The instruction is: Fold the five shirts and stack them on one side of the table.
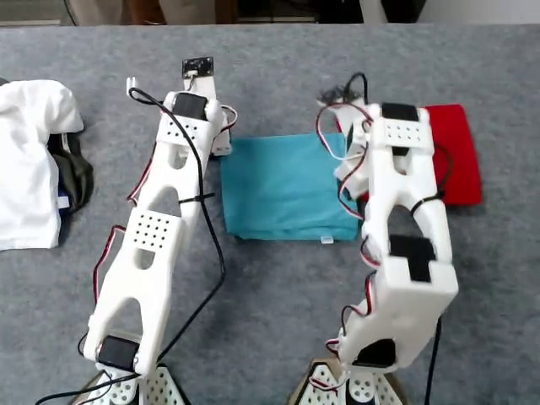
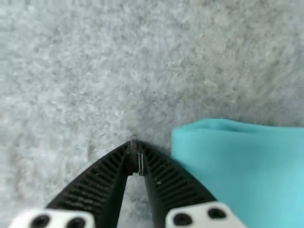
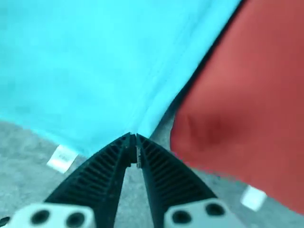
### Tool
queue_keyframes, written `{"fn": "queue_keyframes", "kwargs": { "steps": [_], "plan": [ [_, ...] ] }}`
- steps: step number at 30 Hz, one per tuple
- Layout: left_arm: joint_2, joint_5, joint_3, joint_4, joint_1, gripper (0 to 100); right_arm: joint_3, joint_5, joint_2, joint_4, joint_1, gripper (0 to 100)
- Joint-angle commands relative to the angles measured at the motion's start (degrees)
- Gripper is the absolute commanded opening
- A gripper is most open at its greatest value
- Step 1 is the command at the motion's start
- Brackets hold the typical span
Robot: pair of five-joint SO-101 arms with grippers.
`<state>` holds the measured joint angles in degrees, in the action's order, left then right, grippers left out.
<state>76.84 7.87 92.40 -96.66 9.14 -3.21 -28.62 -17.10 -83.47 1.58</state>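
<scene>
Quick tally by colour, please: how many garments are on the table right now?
Teal shirt: 1
Red shirt: 1
White shirt: 1
Dark garment, partly under the white one: 1
Total: 4 in view

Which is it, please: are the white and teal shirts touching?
Apart: the high view shows grey table between the white shirt and the teal shirt.

The left arm (image 1: 156,236) and the right arm (image 1: 405,228) stretch forward side by side, wrists bent downward. The left pincer (image 2: 135,159) has its fingertips pressed together, and the right pincer (image 3: 134,147) is likewise closed.
</scene>
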Motion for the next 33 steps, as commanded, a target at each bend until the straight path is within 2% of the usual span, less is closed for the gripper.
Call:
{"fn": "queue_keyframes", "kwargs": {
  "steps": [1,9,12,16,20,23,25,28,31,33],
  "plan": [
    [-2.68,-2.64,3.43,-2.20,-0.79,2,-4.88,-0.62,8.04,-3.96,-1.27,0.2],
    [-13.23,-7.38,2.11,-4.57,-2.37,2,-1.19,-0.62,18.77,-13.80,3.03,0.2],
    [-21.41,-7.65,-5.01,-4.57,-2.20,2,4.09,-0.70,25.01,-17.14,4.97,0.2],
    [-35.91,-7.47,-24.62,-4.57,-1.58,2,15.34,-0.70,34.59,-17.41,6.20,0.2],
    [-54.90,-8.62,-54.07,-4.40,-1.05,2,26.77,-0.70,43.30,-15.03,5.76,0.4],
    [-66.51,-12.40,-75.78,-1.85,-1.05,2,34.15,-0.09,47.52,-10.20,5.76,0.8],
    [-72.75,-14.42,-88.70,2.55,-1.85,2,38.11,4.57,47.87,-6.51,3.91,4.7],
    [-81.36,-16.44,-101.98,8.09,-4.13,2,42.95,20.04,47.08,-0.62,0.84,18.6],
    [-88.92,-16.88,-109.54,10.64,-6.33,2,46.11,32.35,45.32,5.98,-2.68,36.0],
    [-92.97,-16.88,-112.35,10.64,-7.56,2,46.29,38.42,43.38,8.97,-5.67,42.5]
  ]
}}
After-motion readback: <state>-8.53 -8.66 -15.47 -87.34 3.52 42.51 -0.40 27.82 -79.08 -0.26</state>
